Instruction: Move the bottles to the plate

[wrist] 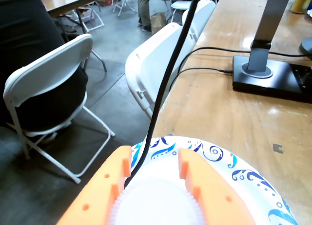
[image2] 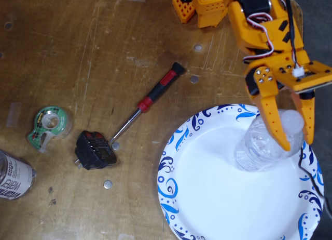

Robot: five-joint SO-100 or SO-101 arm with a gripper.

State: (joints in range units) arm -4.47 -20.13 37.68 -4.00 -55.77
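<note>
- The large round white paper plate with blue swirls [image2: 207,193] lies on the brown wooden table [image2: 78,53].
- A small clear ribbed plastic bottle with a white cap [image2: 257,144] stands upright on the plate, near its upper right rim.
- The orange two-finger tool [image2: 296,142] straddles the cap, fingers apart on either side.
- A second bottle with a whitish "water" label [image2: 13,176] lies far left of the plate, beyond a green tape dispenser [image2: 47,124].
</note>
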